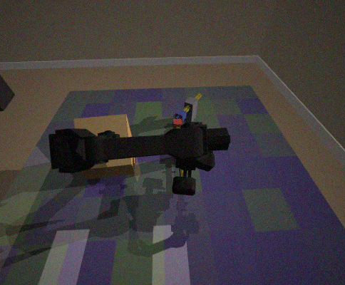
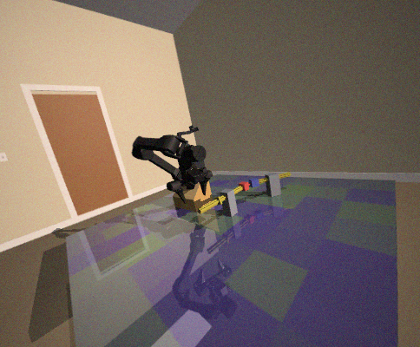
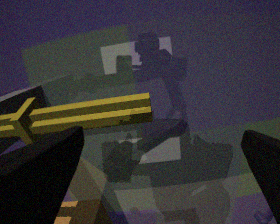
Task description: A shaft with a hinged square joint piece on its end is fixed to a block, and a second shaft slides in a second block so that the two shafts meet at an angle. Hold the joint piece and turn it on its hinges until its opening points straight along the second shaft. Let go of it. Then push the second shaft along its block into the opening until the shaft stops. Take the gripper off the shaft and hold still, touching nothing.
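Observation:
A yellow shaft with a cross-shaped collar [image 2: 205,209] [image 3: 101,110] runs through the nearer grey block [image 2: 229,204]. A red piece [image 1: 177,122] [image 2: 244,186] is at its far end. A blue square piece [image 1: 182,114] [image 2: 255,182] sits close in front of the red piece, on the shaft from the farther grey block [image 1: 193,105] [image 2: 273,186]. A dark opening shows on its side toward the red piece; I cannot tell whether they touch. My gripper [image 2: 193,197] [image 3: 165,136] is open and empty, above and beside the collared shaft's free end. The arm hides the nearer block in the top view.
An open tan box [image 1: 100,122] [image 2: 185,204] stands on the patchwork surface [image 1: 232,206] [image 2: 265,282], under the arm and left of the shafts in the top view. It also shows low in the wrist view. Arm shadows and reflections cross the surface.

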Available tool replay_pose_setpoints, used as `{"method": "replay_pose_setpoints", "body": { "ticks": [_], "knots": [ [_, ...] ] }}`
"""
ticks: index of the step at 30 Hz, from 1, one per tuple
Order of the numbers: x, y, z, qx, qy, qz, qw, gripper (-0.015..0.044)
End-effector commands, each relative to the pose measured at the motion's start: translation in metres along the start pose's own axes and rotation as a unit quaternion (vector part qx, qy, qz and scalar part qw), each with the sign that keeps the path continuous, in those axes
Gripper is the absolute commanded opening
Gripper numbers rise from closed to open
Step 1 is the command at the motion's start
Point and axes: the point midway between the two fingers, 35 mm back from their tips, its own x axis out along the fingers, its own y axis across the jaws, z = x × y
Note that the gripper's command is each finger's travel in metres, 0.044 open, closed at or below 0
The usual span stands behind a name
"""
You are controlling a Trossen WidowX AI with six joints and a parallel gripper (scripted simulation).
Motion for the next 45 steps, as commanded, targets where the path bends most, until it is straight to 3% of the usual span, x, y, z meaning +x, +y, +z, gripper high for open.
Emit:
{"method": "replay_pose_setpoints", "body": {
  "ticks": [1, 17, 39, 45],
  "knots": [
    [0.007, 0.001, -0.002, 0.056, -0.005, 0.008, 0.998, 0.044],
    [0.033, 0.001, -0.005, 0.32, -0.044, 0.039, 0.946, 0.044],
    [0.063, -0.005, -0.011, 0.629, -0.091, 0.094, 0.766, 0.044],
    [0.064, -0.005, -0.011, 0.637, -0.092, 0.096, 0.759, 0.044]
  ]
}}
